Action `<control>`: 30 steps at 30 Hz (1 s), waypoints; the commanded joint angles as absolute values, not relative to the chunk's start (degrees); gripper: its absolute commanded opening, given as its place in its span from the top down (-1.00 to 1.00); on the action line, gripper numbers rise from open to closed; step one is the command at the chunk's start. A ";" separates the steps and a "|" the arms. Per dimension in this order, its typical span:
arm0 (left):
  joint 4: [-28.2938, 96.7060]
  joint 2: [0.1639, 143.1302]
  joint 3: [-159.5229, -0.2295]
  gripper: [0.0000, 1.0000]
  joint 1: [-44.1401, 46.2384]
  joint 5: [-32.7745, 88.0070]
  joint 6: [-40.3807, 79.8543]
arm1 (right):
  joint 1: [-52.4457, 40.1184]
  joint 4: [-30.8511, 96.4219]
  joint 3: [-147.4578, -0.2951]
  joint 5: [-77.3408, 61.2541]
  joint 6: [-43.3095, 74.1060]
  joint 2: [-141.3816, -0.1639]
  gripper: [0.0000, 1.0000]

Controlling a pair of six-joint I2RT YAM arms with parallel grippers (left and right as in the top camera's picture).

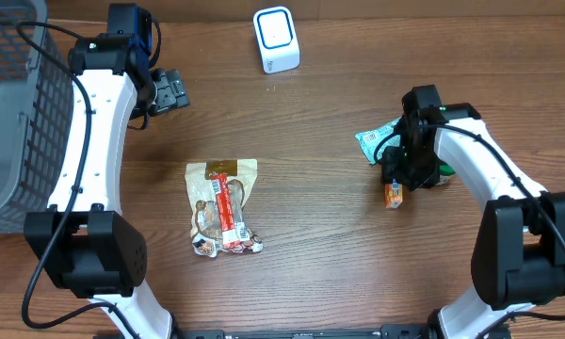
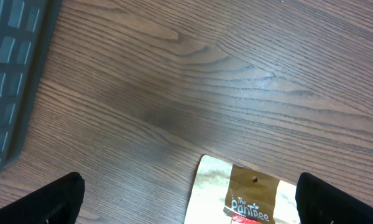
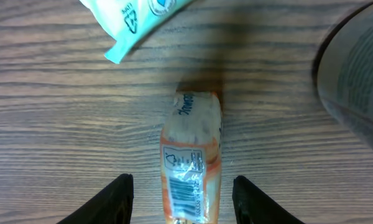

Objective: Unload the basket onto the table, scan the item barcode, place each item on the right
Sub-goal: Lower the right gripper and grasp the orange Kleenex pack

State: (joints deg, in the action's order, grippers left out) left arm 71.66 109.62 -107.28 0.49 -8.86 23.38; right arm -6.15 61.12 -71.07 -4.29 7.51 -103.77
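A small orange packet (image 3: 191, 165) lies flat on the wooden table with its barcode label facing up. My right gripper (image 3: 183, 199) hangs over it, open, one black finger on each side and a gap between each finger and the packet. From overhead the orange packet (image 1: 393, 195) pokes out just below the right gripper (image 1: 400, 174). The white scanner (image 1: 276, 40) with a blue face stands at the back of the table. My left gripper (image 1: 169, 91) is wide open and holds nothing; in its own view the left gripper (image 2: 189, 199) hovers above bare wood.
A teal packet (image 1: 377, 143) lies just behind the right gripper, and a pale can with a green lid sits to its right. A snack bag (image 1: 223, 205) lies mid-table. A grey basket (image 1: 9, 104) fills the far left.
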 commanded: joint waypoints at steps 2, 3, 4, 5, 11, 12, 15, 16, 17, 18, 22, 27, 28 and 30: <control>71.75 109.38 -107.87 -0.99 0.38 -9.58 22.68 | -6.42 58.72 -68.82 -4.56 7.94 -103.61 -0.04; 71.75 109.38 -107.87 -0.99 0.38 -9.58 22.68 | -6.42 58.19 -68.58 -4.56 7.94 -103.61 -0.03; 71.75 109.38 -107.87 -1.00 0.38 -9.58 22.68 | -6.42 57.89 -68.55 -4.56 7.94 -103.61 0.02; 71.75 109.38 -107.87 -1.00 0.38 -9.58 22.68 | -6.42 57.67 -68.58 -4.56 7.94 -103.61 0.07; 71.72 109.38 -107.87 -0.99 0.38 -9.58 22.68 | -6.46 57.25 -68.69 -4.64 10.55 -103.61 0.39; 71.75 109.38 -107.87 -1.00 0.38 -9.58 22.68 | -6.57 57.28 -68.69 -4.64 11.00 -103.61 0.42; 71.75 109.38 -107.87 -0.99 0.38 -9.58 22.68 | -7.84 57.41 -68.69 -4.60 11.20 -103.61 0.45; 71.75 109.38 -107.87 -0.99 0.40 -9.58 22.68 | -8.34 57.25 -68.69 -4.49 11.64 -103.61 0.46; 71.75 109.38 -107.87 -1.00 0.38 -9.58 22.68 | -8.99 57.04 -68.71 -3.81 12.64 -103.61 0.47; 71.75 109.38 -107.87 -0.99 0.38 -9.58 22.68 | -9.82 56.77 -68.71 -2.52 13.69 -103.61 0.47; 71.75 109.38 -107.87 -1.00 0.38 -9.58 22.68 | -14.04 56.62 -69.14 3.70 16.71 -103.59 0.49; 71.75 109.38 -107.87 -1.00 0.38 -9.58 22.68 | -21.98 56.66 -69.30 14.50 23.05 -103.55 0.49; 71.75 109.38 -107.87 -1.00 0.38 -9.58 22.68 | -23.66 56.66 -69.30 16.88 24.47 -103.55 0.49; 71.72 109.38 -107.87 -0.99 0.38 -9.58 22.68 | -27.68 56.64 -69.30 21.87 28.10 -103.55 0.49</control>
State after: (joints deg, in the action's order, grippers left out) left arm 71.64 109.60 -107.28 0.49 -8.86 23.38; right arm -23.55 56.77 -68.88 11.84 21.34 -103.77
